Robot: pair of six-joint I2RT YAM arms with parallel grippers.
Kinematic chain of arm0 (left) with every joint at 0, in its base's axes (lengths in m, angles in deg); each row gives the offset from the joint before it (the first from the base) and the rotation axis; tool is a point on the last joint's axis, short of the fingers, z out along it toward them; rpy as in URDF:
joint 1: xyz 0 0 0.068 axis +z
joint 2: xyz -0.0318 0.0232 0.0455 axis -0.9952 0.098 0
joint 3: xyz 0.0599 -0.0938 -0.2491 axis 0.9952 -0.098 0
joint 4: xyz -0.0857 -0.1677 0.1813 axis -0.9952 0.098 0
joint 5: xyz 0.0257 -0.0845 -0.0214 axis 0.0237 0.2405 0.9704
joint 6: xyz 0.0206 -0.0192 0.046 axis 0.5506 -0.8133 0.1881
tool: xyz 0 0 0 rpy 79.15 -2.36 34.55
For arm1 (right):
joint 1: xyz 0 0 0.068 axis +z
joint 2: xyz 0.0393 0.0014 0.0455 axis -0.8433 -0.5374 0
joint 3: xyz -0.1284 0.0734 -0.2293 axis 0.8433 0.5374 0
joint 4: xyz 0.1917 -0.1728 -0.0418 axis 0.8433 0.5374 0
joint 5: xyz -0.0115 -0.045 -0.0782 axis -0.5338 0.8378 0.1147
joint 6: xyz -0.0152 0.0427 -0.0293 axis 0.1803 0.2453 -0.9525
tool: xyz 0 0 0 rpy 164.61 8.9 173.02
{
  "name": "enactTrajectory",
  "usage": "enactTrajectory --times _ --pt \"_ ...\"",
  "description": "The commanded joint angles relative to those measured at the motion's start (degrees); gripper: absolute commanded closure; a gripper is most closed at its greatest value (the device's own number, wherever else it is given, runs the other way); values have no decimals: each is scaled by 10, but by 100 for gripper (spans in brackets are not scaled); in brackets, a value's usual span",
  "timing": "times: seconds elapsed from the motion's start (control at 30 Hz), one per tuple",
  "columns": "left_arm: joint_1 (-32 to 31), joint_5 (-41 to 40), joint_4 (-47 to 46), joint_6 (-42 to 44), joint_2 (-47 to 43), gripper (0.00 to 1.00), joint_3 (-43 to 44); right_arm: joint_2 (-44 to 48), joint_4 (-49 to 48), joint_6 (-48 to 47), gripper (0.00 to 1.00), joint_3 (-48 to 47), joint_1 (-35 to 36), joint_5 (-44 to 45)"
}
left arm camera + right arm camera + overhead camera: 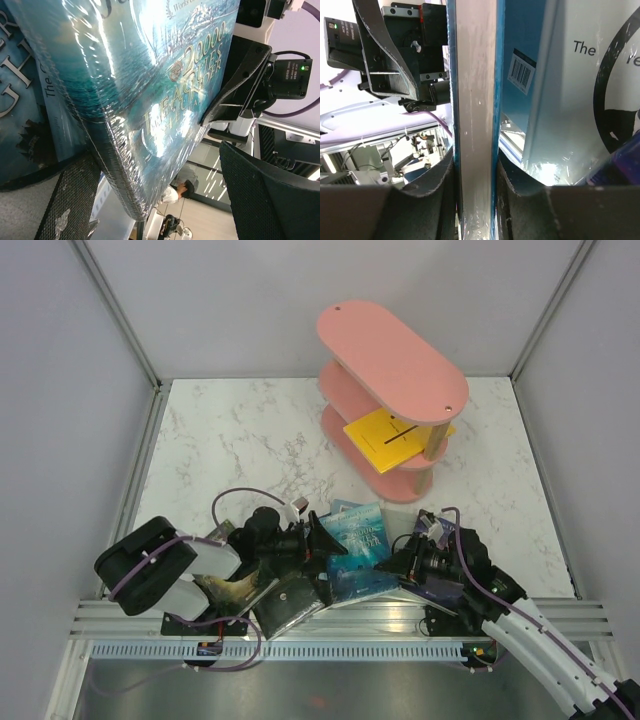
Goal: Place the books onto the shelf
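Pinching the page edge of a shrink-wrapped teal-blue paperback (pixel 475 100), our right gripper (pixel 475 172) has its jaws closed on both covers. Our left gripper (pixel 167 197) gapes wide, the same book's lower edge between its jaws; contact we cannot tell. Well beyond both jaws stands the pink oval-boarded shelf (pixel 392 358), a yellow paperback (pixel 388 433) under its top board.

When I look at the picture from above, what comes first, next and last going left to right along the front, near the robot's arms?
left gripper → teal book → right gripper
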Motion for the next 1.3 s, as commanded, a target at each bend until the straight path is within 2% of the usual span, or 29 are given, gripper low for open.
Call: enactTrajectory --times 0.0,0.13,0.17,0.23,0.27,0.37,0.5,0.57,0.6,0.7,0.73,0.8,0.83,0.97,1.07,1.1,1.27 --pt "-3 16 -34 -2 -20 4 -2 11 -29 18 100 -39 4 -10" --pt "-1 17 41 28 -86 3 12 3 -17 15 100 -99 5 -11" --pt "0 14 132 45 -109 2 21 -2 -10 13 100 -114 4 -12" --pt "5 -1 238 111 -178 0 56 -19 1 3 100 -165 5 -12" --pt "8 -20 324 131 -200 0 68 -28 10 -2 100 -185 5 -13" --pt "31 -38 424 166 -277 0 84 -73 22 -21 100 -268 5 -36" --pt "62 -46 513 182 -364 0 80 -136 47 -51 100 -375 5 -71" --pt "75 -56 566 199 -405 0 86 -182 51 -57 100 -460 5 -86" --pt "79 -60 584 207 -415 0 89 -195 51 -59 100 -461 5 -89" --pt "93 -65 616 222 -442 0 102 -266 79 -72 100 -596 5 -65" --pt "98 -64 626 222 -447 0 105 -288 89 -78 100 -685 5 -53" --pt "99 -66 633 225 -455 0 113 -364 139 -106 100 -786 5 3" --pt "99 -66 637 225 -456 0 116 -389 158 -113 100 -881 4 22" --pt "99 -68 640 229 -453 0 137 -496 210 -113 100 -1072 5 165" --pt "99 -67 644 233 -448 0 153 -520 226 -107 100 -1116 5 257" --pt "99 -66 644 234 -445 0 158 -524 231 -106 100 -1123 5 321" --pt "99 -60 644 235 -440 0 174 -512 250 -89 100 -1121 5 517"
